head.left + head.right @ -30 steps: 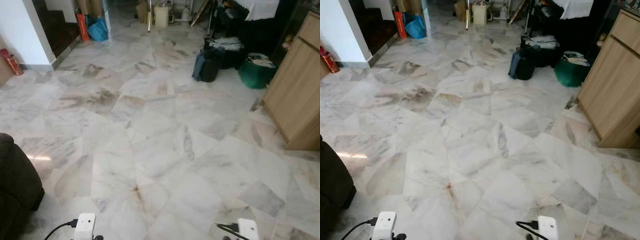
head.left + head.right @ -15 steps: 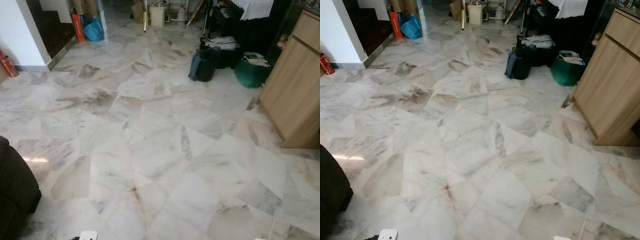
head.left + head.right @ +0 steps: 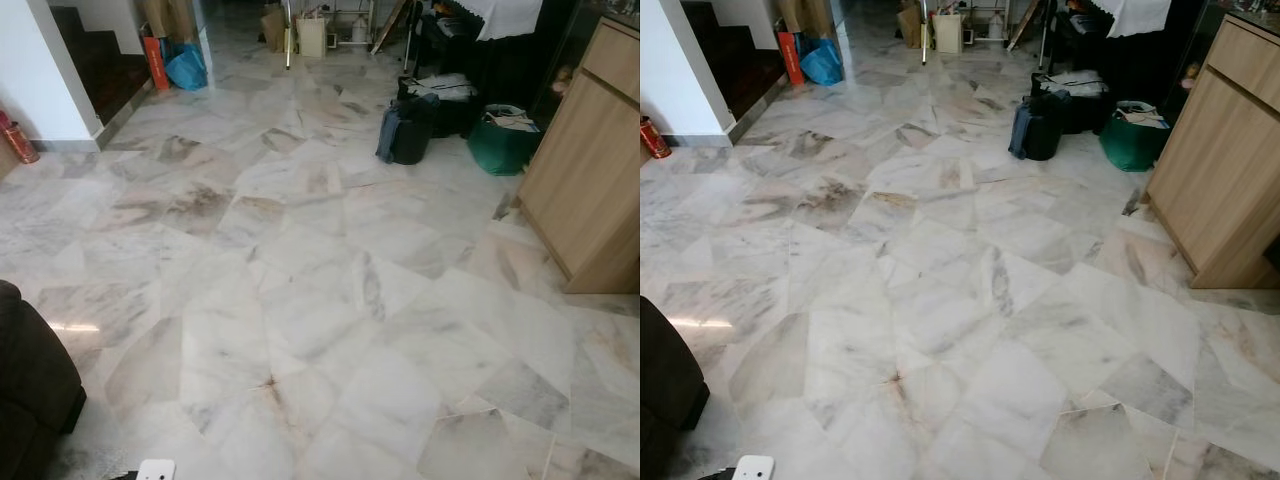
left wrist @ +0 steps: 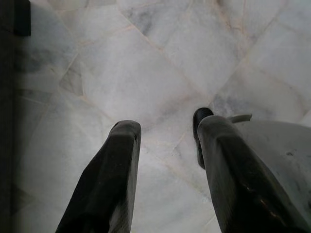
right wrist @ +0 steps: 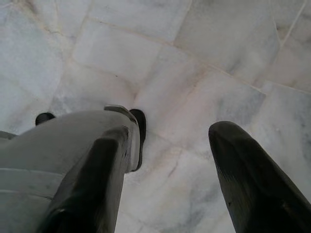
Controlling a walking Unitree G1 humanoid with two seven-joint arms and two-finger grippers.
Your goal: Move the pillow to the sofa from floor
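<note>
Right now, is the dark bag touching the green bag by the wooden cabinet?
Apart. The left eye view shows bare marble floor between the dark bag and the green bag.

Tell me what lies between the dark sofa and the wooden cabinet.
Bare marble floor in the eye views, from dark brown sofa to light wooden cabinet.

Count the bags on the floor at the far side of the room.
More than 3, among them a blue bag far left beside the stairs, a dark bag far centre-right, and a green bag right of it by the wooden cabinet. Others may hide in the far clutter.
</note>
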